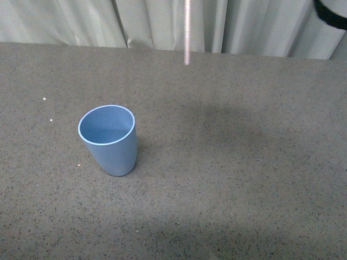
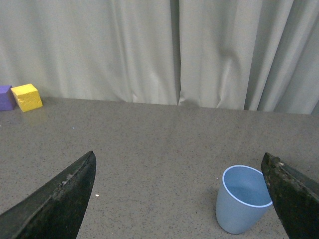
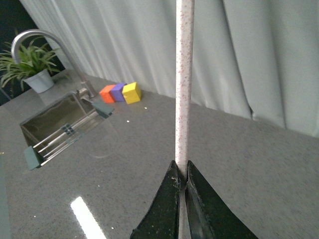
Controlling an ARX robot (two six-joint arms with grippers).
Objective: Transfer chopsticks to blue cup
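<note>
Hanging clear of the counter (image 1: pixel 244 179), the chopstick stands vertical with the lower end pointing straight down, well apart from the upright blue cup (image 1: pixel 108 140). The right gripper (image 3: pixel 182 167) is clamped on the stick. The left gripper (image 2: pixel 178 157) is spread wide near the cup.

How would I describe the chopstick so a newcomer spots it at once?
Find the grey speckled counter backed by a pale curtain, with the blue cup left of centre. Up and right of the cup, against the curtain, a thin cream-white stick hangs upright, pinched by the right gripper. Unlike the squat cup, it is long, thin and held aloft.
</note>
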